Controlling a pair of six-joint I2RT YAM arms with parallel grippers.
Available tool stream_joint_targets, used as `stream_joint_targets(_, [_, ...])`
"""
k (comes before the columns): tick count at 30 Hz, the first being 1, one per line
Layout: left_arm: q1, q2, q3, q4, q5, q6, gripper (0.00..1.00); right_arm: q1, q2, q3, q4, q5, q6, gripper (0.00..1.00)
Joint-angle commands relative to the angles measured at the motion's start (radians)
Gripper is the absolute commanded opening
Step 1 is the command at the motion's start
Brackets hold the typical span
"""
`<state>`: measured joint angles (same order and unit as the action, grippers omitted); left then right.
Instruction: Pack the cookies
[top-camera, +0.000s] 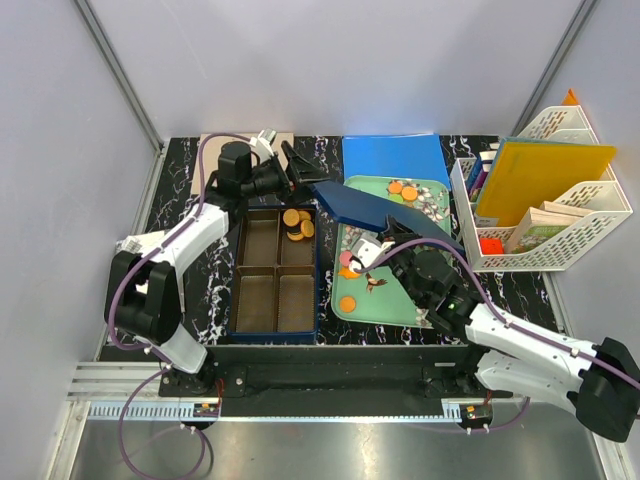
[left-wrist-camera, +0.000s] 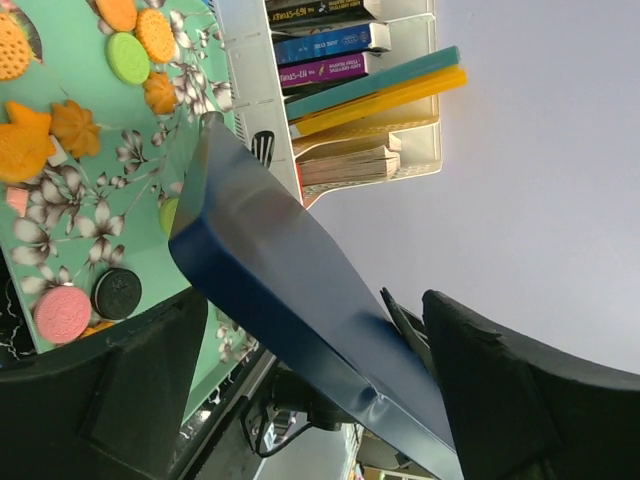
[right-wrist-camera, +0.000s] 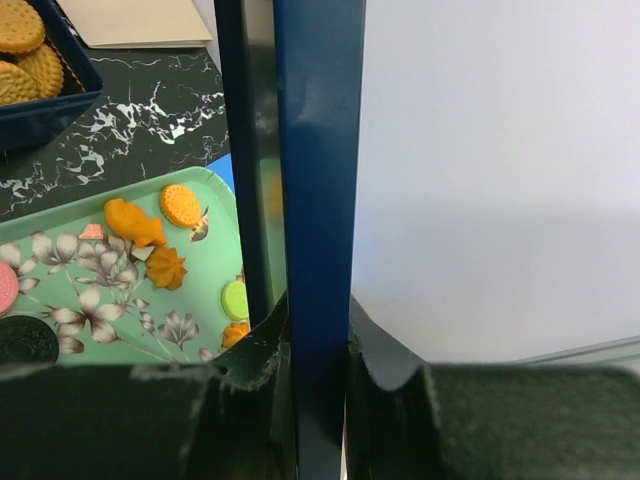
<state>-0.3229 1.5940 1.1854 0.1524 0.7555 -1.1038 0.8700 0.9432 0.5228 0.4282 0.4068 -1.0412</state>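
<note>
Bench (top-camera: 215, 285) status: lid (top-camera: 355, 205) aloft, cookies (top-camera: 298, 225) in two places.
I see the blue four-compartment box (top-camera: 275, 337) on the left with the mint-green tray (top-camera: 385, 305) just beside it on the right. The dark-blue lid hangs tilted above the tray. Right claw (right-wrist-camera: 318, 340) is clamped narrow on the lid's edge. Left claw (left-wrist-camera: 315, 385) is spread wide either side of the lid's other end; contact I can't tell. Cookies: an orange pile in the box's far-right compartment, the rest loose on the tray, incl. pink, green and black ones.
</note>
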Motion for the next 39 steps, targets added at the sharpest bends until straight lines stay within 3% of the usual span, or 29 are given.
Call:
stream_joint_targets(1, [-0.007, -0.048, 0.0, 0.033, 0.019, 0.018, 0.81, 0.018, 0.002, 0.019, 0.086, 0.001, 0.0, 0.0])
stream_joint_targets(7, [-0.01, -0.06, -0.039, 0.13, 0.073, -0.074, 0.62, 0.023, 0.006, 0.014, 0.078, -0.003, -0.008, 0.0])
stream_joint_targets(15, [-0.03, -0.065, -0.07, 0.239, 0.156, -0.197, 0.55, 0.023, 0.012, 0.014, 0.072, -0.006, -0.01, 0.0])
stream_joint_targets(20, [-0.036, -0.062, -0.115, 0.343, 0.177, -0.266, 0.2, 0.021, 0.019, 0.016, 0.066, -0.011, -0.011, 0.02])
stream_joint_targets(23, [-0.038, -0.054, -0.121, 0.383, 0.189, -0.287, 0.05, 0.024, 0.02, 0.02, 0.063, -0.011, -0.011, 0.12])
stream_joint_targets(25, [-0.036, -0.048, -0.122, 0.397, 0.194, -0.295, 0.01, 0.026, 0.02, 0.022, 0.063, -0.011, -0.005, 0.2])
stream_joint_targets(29, [-0.035, -0.04, -0.125, 0.452, 0.191, -0.326, 0.0, 0.029, 0.016, 0.031, 0.047, -0.005, 0.001, 0.44])
stream_joint_targets(32, [-0.022, -0.031, -0.129, 0.507, 0.176, -0.362, 0.0, 0.035, -0.003, 0.051, 0.012, 0.001, 0.027, 0.67])
stream_joint_targets(39, [0.036, 0.014, -0.102, 0.67, 0.139, -0.476, 0.0, 0.043, -0.066, 0.111, -0.092, -0.052, 0.119, 0.78])
